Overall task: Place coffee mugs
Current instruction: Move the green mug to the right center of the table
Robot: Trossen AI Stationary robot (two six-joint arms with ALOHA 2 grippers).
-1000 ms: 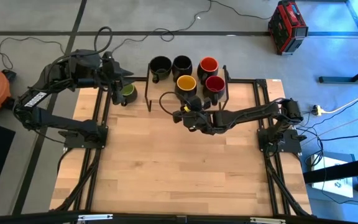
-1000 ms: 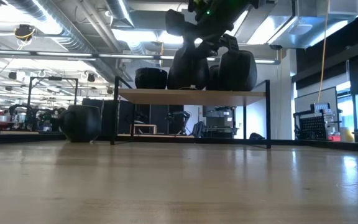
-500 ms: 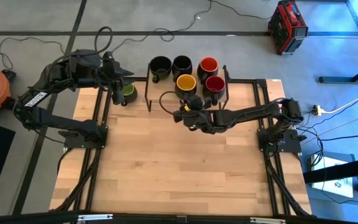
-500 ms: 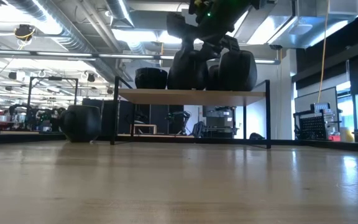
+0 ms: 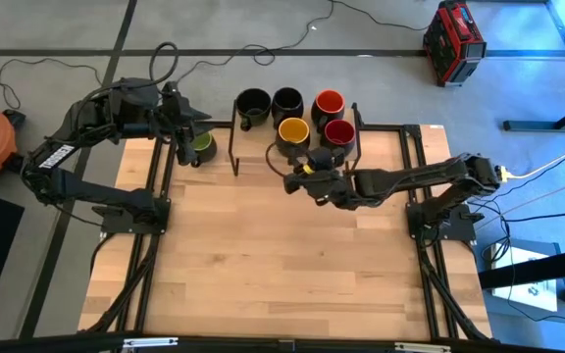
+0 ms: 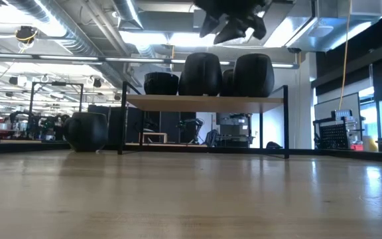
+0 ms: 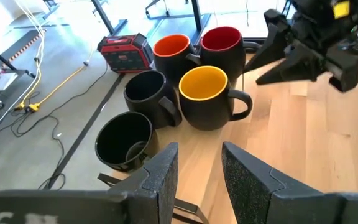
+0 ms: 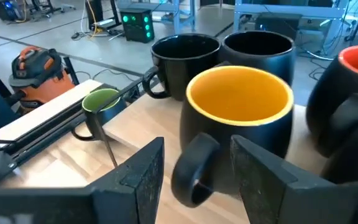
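A: Where do the mugs stand?

B: Five sit clustered on the small raised wooden shelf at the upper centre of the high view: two all-black round ceramic mugs, an orange-red-lined mug, a dark-red-lined mug and the black round mug with the yellow inside, at the front of the group, its handle toward the right tool.

A: And the sixth?

B: The green-lined black mug stands on the wooden surface, upper left of the shelf's frame, just beside the left tool.

A: What is the right tool doing?

B: The right tool hangs just below the yellow mug in the high view, fingers parted and empty, the mug's handle showing between them from the wrist camera. I judge the mug is set down and released.

A: The left one?

B: Fingers apart, holding nothing that I can see; it probably waits to lift the green mug.
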